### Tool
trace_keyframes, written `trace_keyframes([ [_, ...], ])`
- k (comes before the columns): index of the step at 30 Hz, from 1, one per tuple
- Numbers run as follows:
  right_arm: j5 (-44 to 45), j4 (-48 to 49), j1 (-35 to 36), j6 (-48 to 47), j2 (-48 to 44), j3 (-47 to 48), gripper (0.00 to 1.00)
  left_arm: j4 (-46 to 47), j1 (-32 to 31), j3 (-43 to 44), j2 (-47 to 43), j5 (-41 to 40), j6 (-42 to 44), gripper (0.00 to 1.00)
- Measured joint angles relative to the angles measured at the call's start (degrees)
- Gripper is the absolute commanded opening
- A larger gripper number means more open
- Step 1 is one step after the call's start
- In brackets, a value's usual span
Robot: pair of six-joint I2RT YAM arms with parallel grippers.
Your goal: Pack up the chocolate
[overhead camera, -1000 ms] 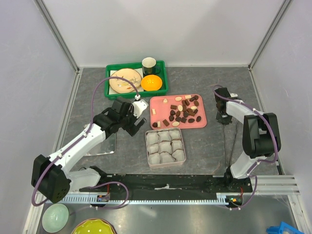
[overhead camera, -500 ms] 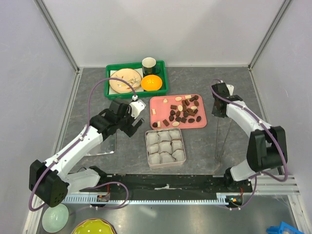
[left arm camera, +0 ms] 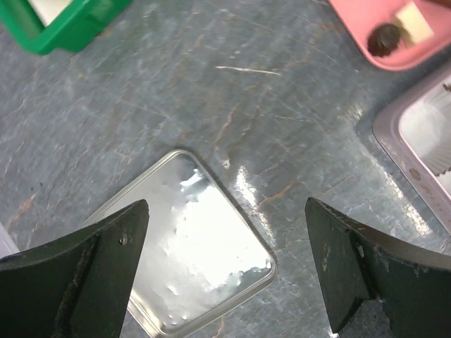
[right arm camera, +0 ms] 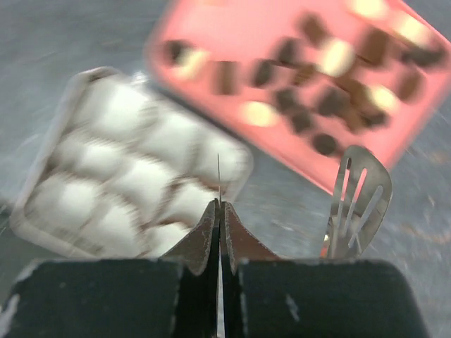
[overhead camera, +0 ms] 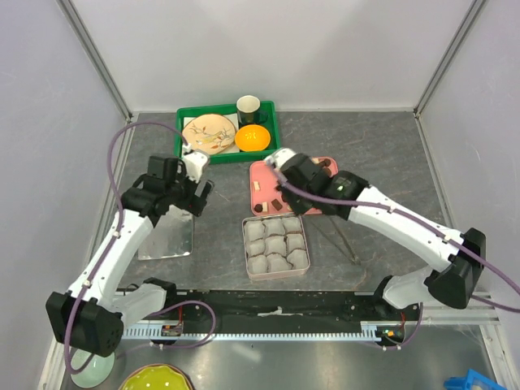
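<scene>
Loosely, chocolate (right arm camera: 287, 51) strewn on pink tray (right arm camera: 232, 28), long axes mixed

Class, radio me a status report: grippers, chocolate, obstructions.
Left gripper open above the metal lid. Right gripper shut, by the pink tray. Chocolate on tray; tin paper cups unfilled. No obstruction seen.

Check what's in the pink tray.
Loose chocolate, dark brown and cream pieces, scattered in the pink tray. From above, the right arm covers its middle; the wrist view is blurred.
</scene>
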Motion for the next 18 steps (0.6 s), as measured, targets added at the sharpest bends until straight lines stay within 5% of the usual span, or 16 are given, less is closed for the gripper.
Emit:
trace_keyframes([
  [7, -0.63, -2.38, 19.17, -3.67, 10.80, 9.53, 0.00, -2.67, 8.90, 0.94, -3.15, 7.06, -0.13, 0.99],
  [18, -2.62, -2.99, 24.74, -7.30, 22.49, 13.33, 0.00, -7.04, 13.90, 1.31, -4.63, 11.65, -0.20, 0.99],
])
